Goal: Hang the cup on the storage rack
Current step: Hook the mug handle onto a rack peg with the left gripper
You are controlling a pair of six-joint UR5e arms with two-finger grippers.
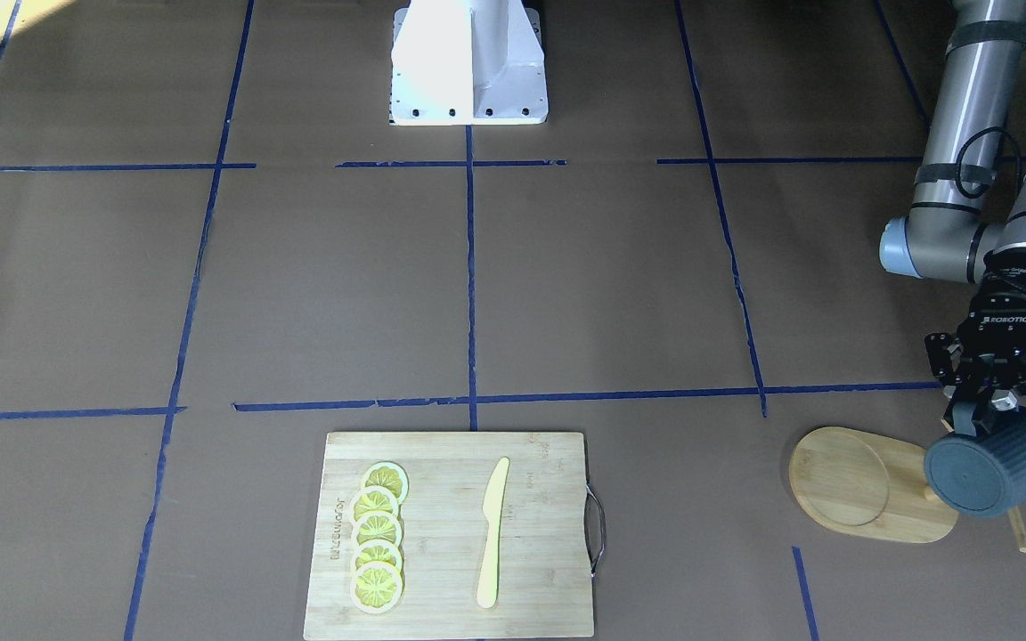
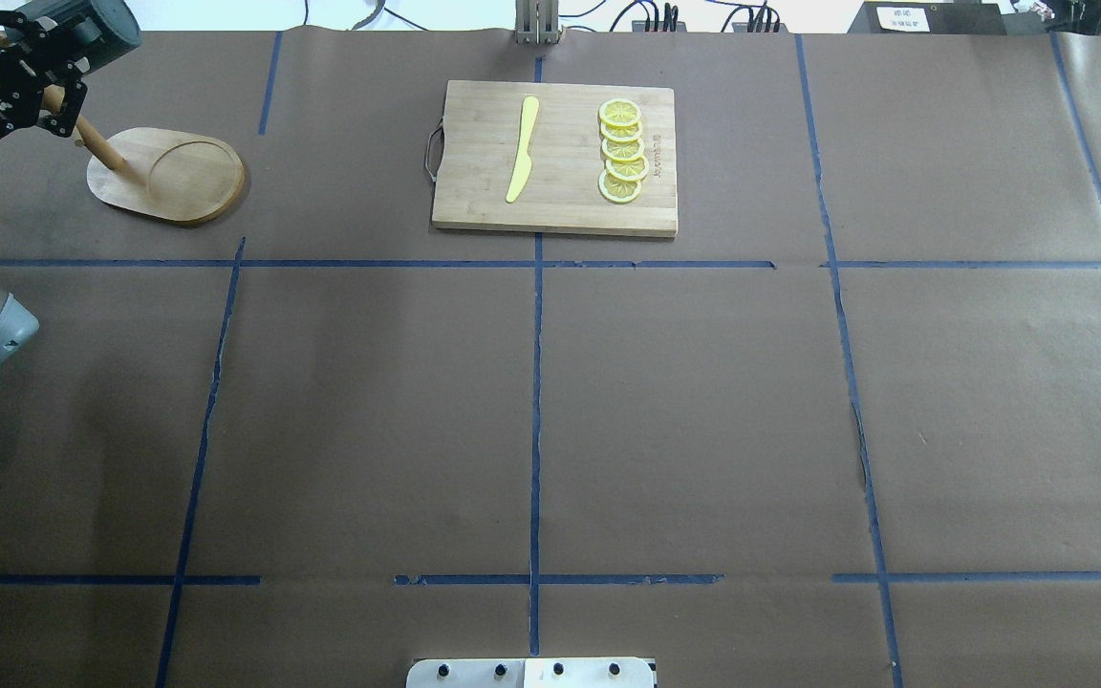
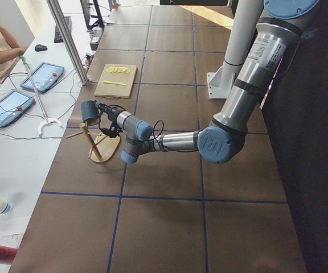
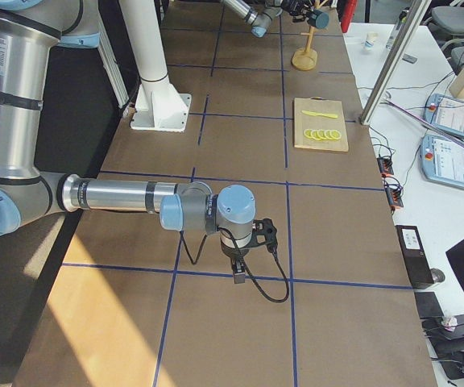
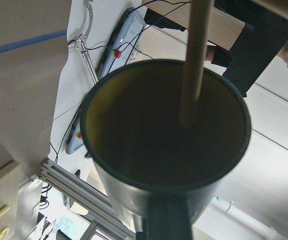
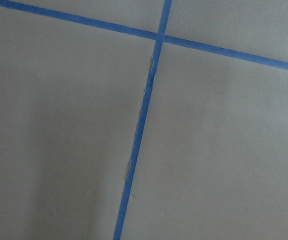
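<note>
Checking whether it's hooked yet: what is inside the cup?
One wooden peg of the storage rack appears to poke into the cup; nothing else shows. Its bottom is too dark to see.

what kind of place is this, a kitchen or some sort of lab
Most likely a robotics lab or test cell, not a kitchen: the table is covered in brown paper gridded with blue tape, touchscreen pendants lie on the side bench, and the left gripper holds the cup.
</note>
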